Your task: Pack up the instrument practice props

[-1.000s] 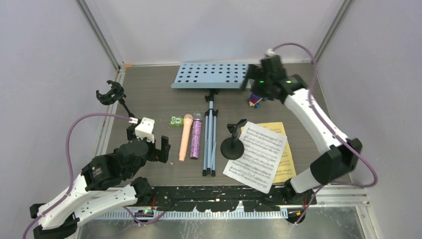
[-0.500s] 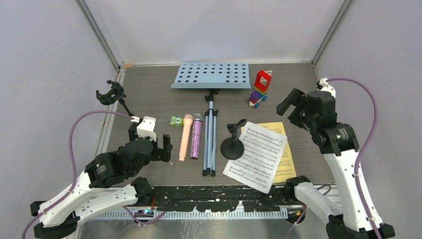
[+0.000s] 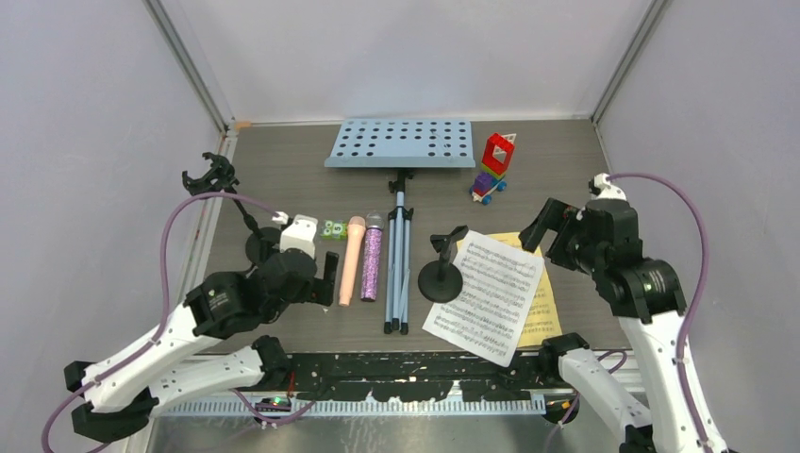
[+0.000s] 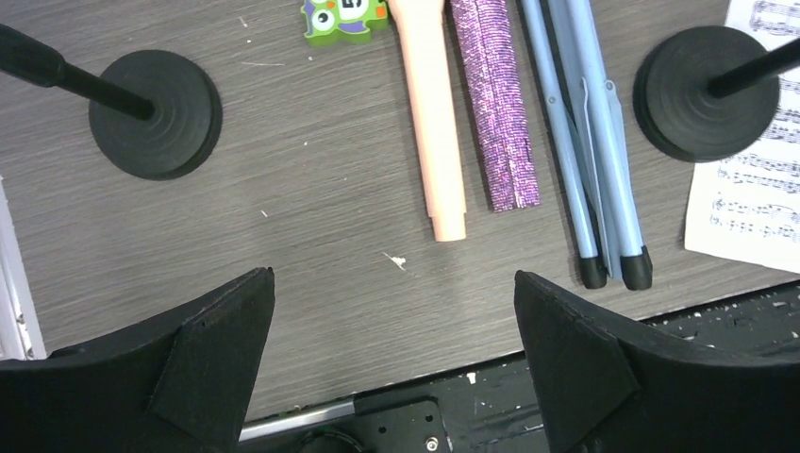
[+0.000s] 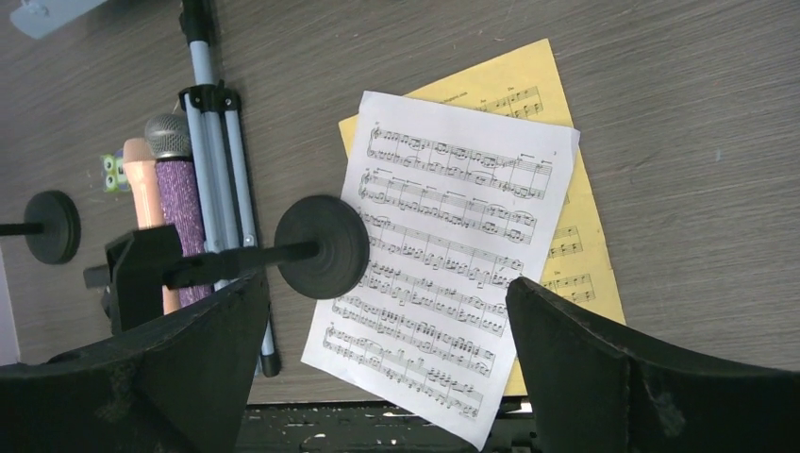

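The pale-blue perforated music rack (image 3: 400, 144) lies flat at the back, its folded tripod legs (image 3: 397, 264) pointing to the near edge. The peach microphone (image 3: 351, 260) and the purple glitter microphone (image 3: 372, 260) lie side by side left of the legs. One black mic holder (image 3: 441, 274) stands by the white score sheet (image 3: 486, 294), which overlaps the yellow sheet (image 3: 544, 311). The other holder (image 3: 222, 189) stands at far left. My left gripper (image 3: 319, 276) is open and empty above the table near the microphones' handles (image 4: 391, 283). My right gripper (image 3: 550, 231) is open and empty above the sheets (image 5: 387, 283).
A colourful toy brick car (image 3: 492, 167) stands right of the rack. A small green block (image 3: 331, 228) lies by the peach microphone's head. Enclosure walls close in the back and both sides. A black rail (image 3: 406, 373) runs along the near edge.
My right arm has pulled back from over the brick car toward the near right and now hovers over the sheets. My left gripper has barely moved.
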### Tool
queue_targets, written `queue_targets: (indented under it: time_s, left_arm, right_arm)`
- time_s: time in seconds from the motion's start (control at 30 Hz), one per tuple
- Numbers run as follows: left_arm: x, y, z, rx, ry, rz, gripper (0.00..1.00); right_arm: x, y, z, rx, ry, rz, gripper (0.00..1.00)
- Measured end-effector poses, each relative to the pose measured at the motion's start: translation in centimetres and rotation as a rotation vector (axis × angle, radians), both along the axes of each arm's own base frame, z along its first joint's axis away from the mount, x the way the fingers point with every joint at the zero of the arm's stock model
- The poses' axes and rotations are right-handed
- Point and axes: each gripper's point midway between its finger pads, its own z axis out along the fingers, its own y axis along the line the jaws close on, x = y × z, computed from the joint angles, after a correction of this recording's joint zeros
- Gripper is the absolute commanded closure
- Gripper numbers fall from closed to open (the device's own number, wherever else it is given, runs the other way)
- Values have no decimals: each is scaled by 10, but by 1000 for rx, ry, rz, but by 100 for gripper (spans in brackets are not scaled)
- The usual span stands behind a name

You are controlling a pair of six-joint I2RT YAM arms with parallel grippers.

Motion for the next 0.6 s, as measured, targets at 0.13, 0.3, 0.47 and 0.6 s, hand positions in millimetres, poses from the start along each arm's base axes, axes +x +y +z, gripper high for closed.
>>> queue_targets:
  time_s: [0.13, 0.3, 0.47, 0.6]
  left_arm:
    - [-6, 3, 10, -59, -28, -34, 0]
    - [-22, 20, 42, -253, -150, -74, 0]
    - [-36, 45, 63, -417, -263, -68, 0]
    - [-39, 53, 63, -457, -291, -65, 0]
  right_arm:
    - [-21, -2, 8, 4, -95, 38, 0]
    - [-42, -6, 36, 25, -272, 46, 0]
    - [-47, -6, 38, 36, -336, 58, 0]
    - [-50, -2, 37, 46, -354, 79, 0]
